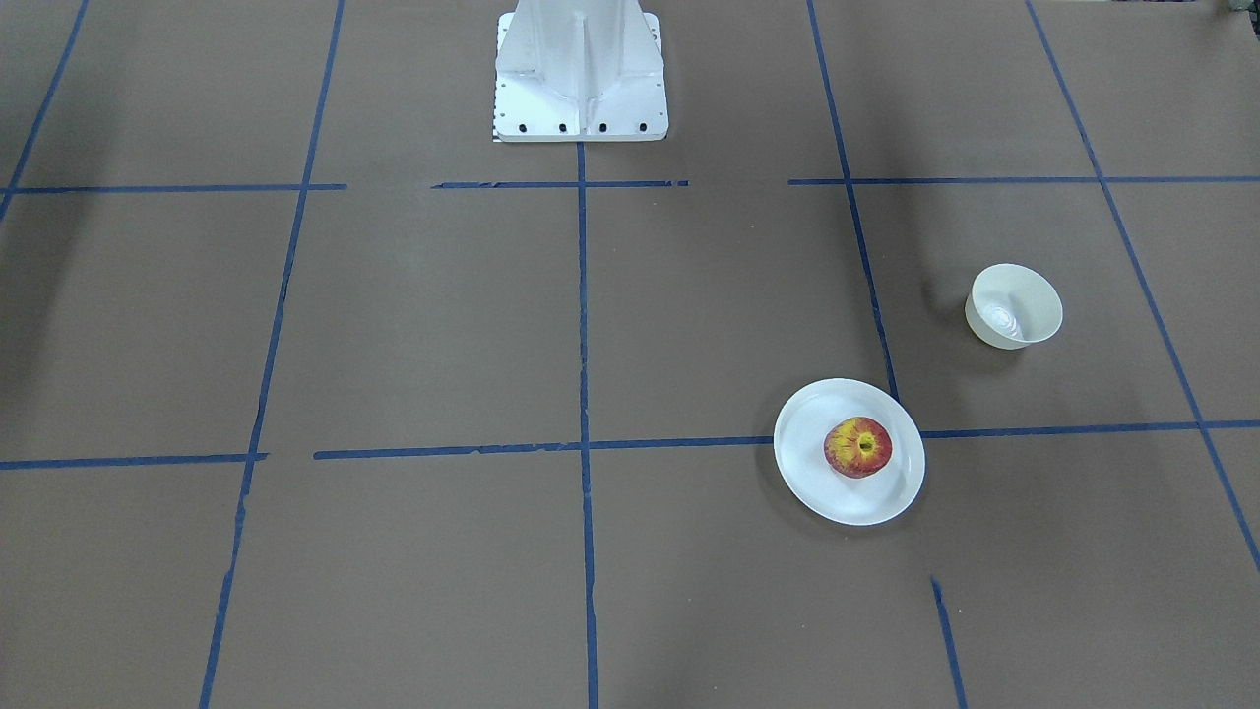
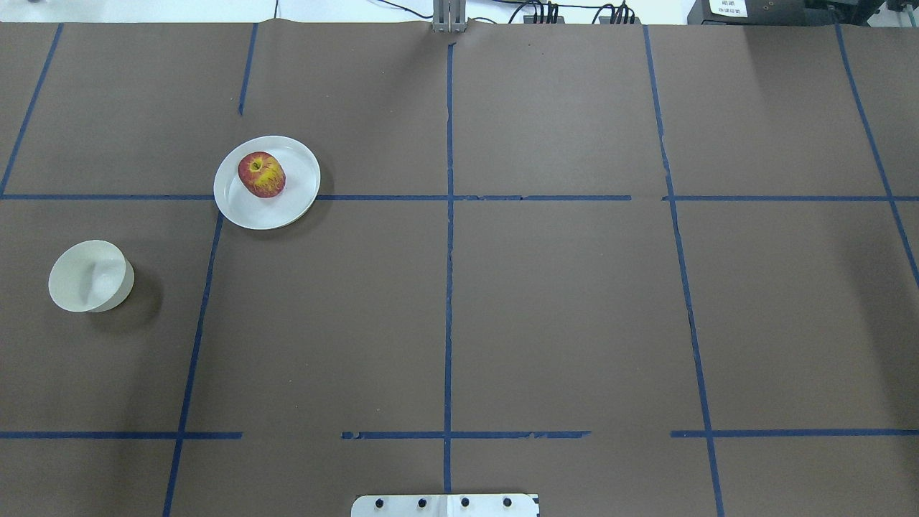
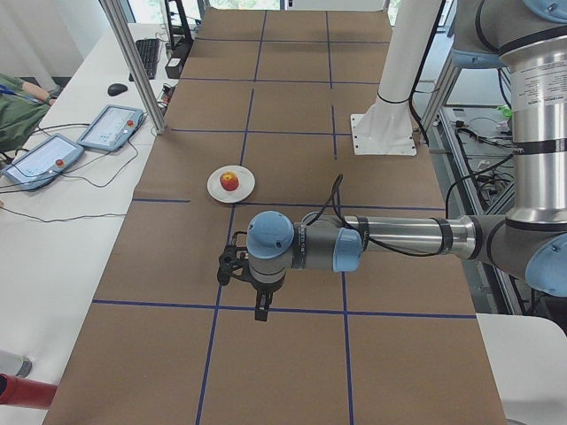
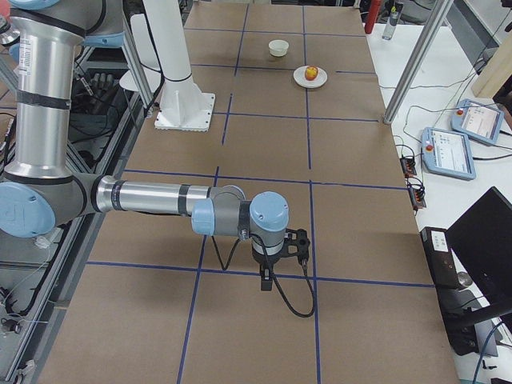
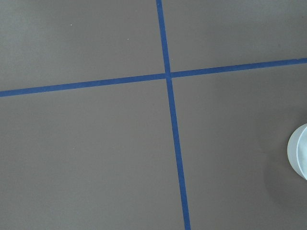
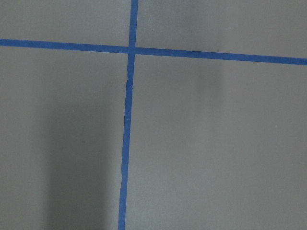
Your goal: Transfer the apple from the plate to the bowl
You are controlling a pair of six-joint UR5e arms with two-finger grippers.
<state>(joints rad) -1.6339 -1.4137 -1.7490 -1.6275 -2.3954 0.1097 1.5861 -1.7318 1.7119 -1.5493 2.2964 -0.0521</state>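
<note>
The red and yellow apple (image 2: 261, 174) lies on the flat white plate (image 2: 294, 201), a little off its middle; both also show in the front view (apple (image 1: 858, 447), plate (image 1: 802, 463)). The small cream-white bowl (image 2: 91, 276) stands empty and apart from the plate, also in the front view (image 1: 1014, 306). My left gripper (image 3: 232, 266) shows only in the exterior left view, high over the table and short of the plate. My right gripper (image 4: 298, 243) shows only in the exterior right view, far from both dishes. I cannot tell if either is open or shut.
The brown table cover (image 2: 560, 309) carries a grid of blue tape lines. The white robot base (image 1: 581, 74) stands at the table's robot side. A round white edge (image 5: 300, 152) shows at the right border of the left wrist view. Tablets (image 3: 106, 128) and cables lie on the side bench.
</note>
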